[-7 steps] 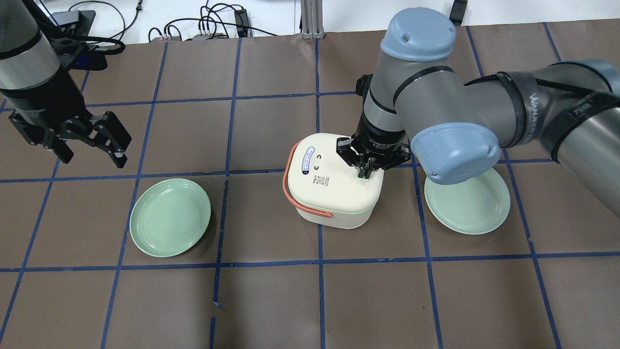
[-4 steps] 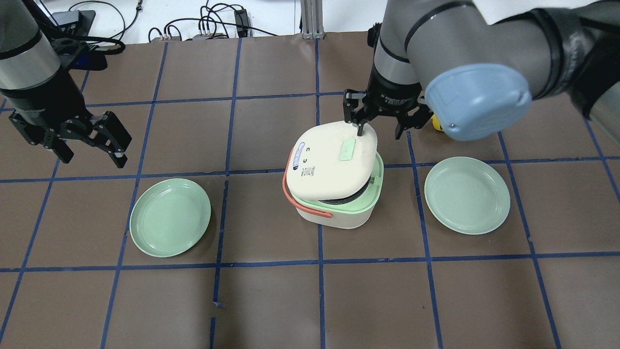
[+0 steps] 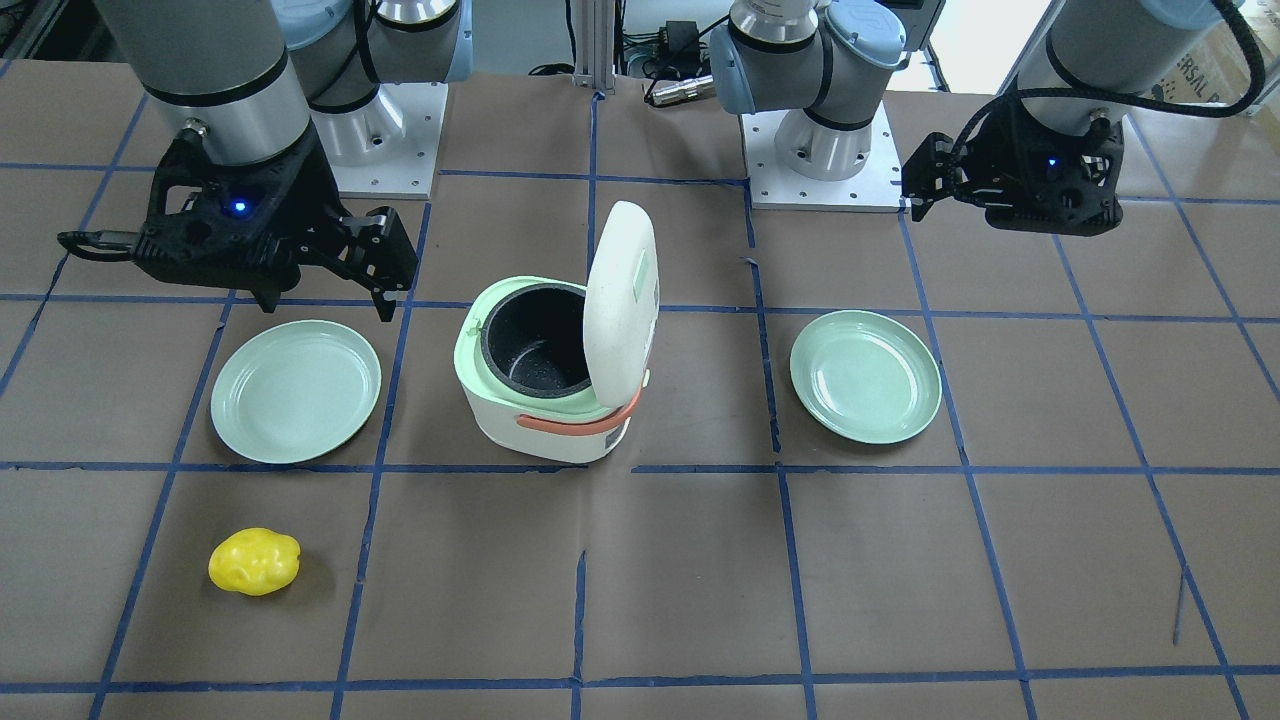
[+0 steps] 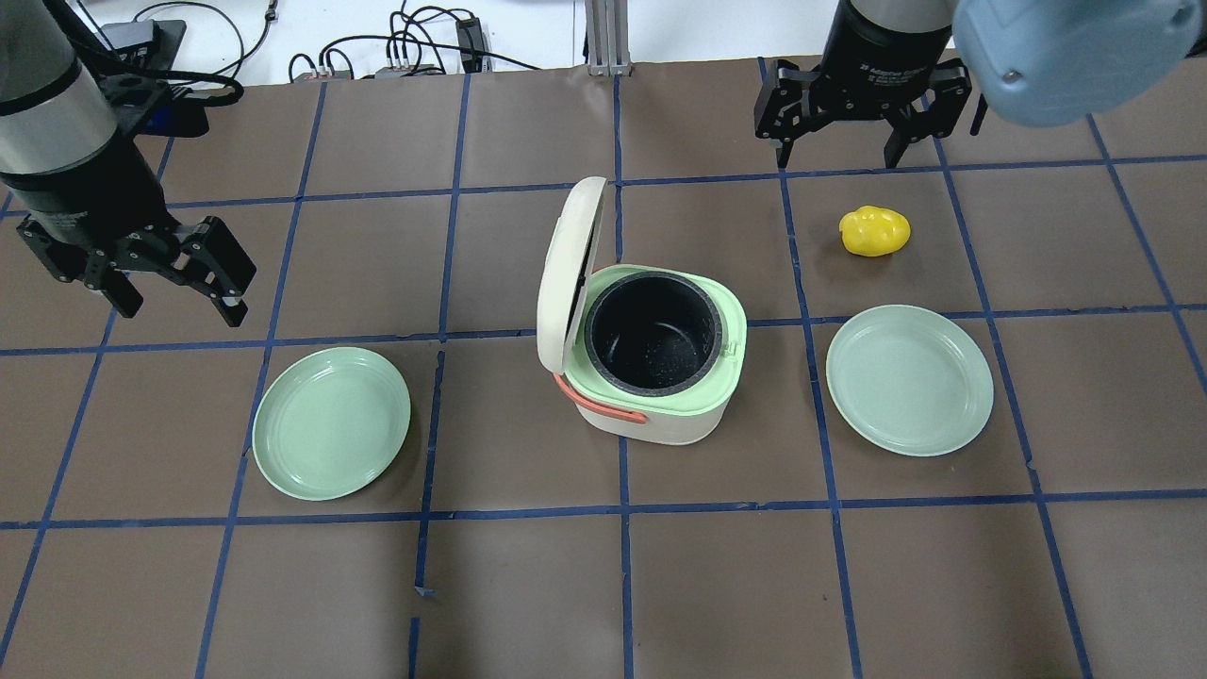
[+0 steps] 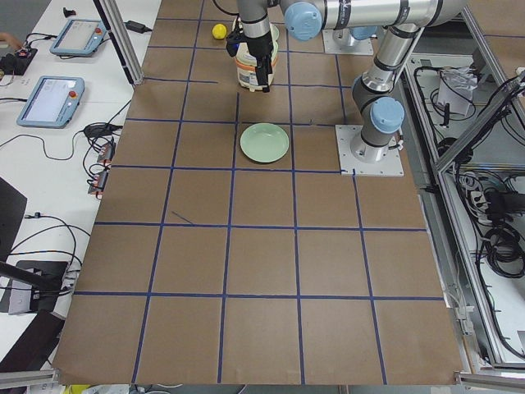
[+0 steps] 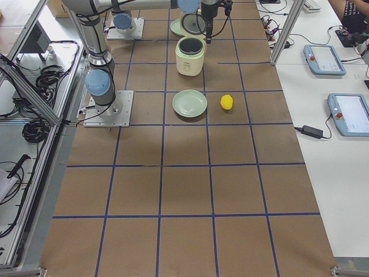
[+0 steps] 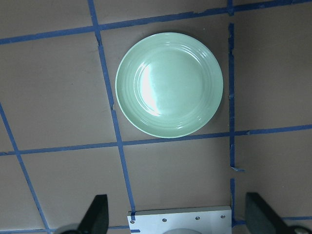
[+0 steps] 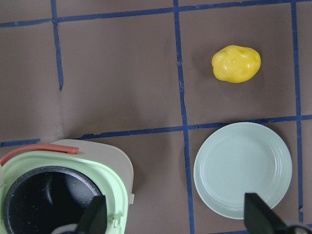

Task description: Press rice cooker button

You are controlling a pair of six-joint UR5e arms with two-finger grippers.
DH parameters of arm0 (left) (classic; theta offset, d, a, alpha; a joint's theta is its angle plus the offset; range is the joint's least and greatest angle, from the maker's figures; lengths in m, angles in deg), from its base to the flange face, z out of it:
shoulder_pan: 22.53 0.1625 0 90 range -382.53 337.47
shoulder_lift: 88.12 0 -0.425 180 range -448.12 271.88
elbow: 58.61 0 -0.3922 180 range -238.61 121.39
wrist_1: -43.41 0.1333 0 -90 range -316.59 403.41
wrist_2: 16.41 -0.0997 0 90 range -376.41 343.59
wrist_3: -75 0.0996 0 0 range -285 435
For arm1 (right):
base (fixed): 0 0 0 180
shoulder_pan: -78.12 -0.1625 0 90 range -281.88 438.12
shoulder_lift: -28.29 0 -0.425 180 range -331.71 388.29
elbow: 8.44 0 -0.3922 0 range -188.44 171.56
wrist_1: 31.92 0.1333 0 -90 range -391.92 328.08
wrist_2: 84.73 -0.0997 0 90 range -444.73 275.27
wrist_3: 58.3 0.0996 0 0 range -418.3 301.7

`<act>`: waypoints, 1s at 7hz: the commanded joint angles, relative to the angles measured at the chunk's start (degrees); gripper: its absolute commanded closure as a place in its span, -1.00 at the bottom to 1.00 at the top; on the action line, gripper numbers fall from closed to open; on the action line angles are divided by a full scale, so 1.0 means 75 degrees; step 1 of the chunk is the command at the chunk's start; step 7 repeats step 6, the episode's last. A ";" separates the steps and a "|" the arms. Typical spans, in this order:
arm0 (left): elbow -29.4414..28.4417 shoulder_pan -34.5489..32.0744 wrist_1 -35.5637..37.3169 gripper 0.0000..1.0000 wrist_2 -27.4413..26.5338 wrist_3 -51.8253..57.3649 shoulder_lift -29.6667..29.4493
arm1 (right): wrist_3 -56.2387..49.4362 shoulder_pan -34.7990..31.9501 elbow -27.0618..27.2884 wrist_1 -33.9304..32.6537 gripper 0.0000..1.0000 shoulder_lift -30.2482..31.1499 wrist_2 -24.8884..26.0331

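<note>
On the table point(image 4: 528, 585), the rice cooker point(image 4: 660, 429) lid point(image 4: 564, 269) has swung upright.

I see a cream rice cooker point(image 4: 660, 420) with mint-green rim point(image 4: 734, 351), black pot point(image 4: 653, 344), orange handle point(image 4: 603, 404). The plates point(image 4: 331, 422) point(image 4: 909, 379) are pale green, the lump point(image 4: 875, 231) yellow, my tabletop point(image 4: 528, 585) brown with blue grid lines.

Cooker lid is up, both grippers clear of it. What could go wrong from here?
1. The lid stands upright on the left side of the rice cooker; a sideways sweep by the open left gripper could hit it.
2. The yellow potato lies loose near the open right gripper; a descent there might knock it away.
</note>
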 commanded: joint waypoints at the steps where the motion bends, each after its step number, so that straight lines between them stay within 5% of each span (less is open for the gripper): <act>1: 0.0000 0.0000 0.0000 -1.00 0.0000 0.0000 0.0000 | -0.0140 0.0090 0.0119 0.0011 -1.00 -0.0005 -0.0156; 7: 0.0000 0.0000 0.0000 -1.00 0.0000 0.0000 0.0000 | -0.0140 0.0090 0.0260 0.0011 -1.00 0.0042 -0.0168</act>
